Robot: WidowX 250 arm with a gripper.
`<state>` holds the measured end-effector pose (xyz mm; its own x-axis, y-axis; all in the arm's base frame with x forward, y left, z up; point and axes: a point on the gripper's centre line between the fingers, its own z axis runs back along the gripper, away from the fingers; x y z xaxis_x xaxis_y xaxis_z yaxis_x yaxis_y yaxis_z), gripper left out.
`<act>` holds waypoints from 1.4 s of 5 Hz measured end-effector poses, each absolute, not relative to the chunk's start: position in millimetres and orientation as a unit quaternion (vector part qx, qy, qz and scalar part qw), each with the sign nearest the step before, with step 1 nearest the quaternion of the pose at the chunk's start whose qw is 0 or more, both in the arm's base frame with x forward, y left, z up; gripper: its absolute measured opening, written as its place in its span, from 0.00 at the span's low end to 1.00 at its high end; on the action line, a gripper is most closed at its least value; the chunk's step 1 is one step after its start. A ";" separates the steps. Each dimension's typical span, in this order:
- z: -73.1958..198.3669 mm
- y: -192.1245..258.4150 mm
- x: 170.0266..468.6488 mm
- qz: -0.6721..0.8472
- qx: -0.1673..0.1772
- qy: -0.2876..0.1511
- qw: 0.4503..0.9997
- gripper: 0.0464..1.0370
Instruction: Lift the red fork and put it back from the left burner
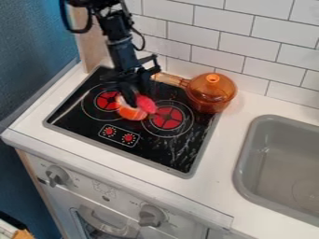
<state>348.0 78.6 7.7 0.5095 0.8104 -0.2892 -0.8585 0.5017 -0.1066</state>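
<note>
Jaws of the black gripper [135,99] hang over the black glass stovetop [156,151], apart or together I can't tell; what's probably the red plastic fork [146,104] is beside them, its return unfinished.

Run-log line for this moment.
tool: low over cooktop, between burners | pink-red object: at tool, identity unclear | lidded saucepan: back right
</note>
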 end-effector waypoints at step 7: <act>9.2 149.0 382.3 0.530 -0.019 -0.043 0.846 0.32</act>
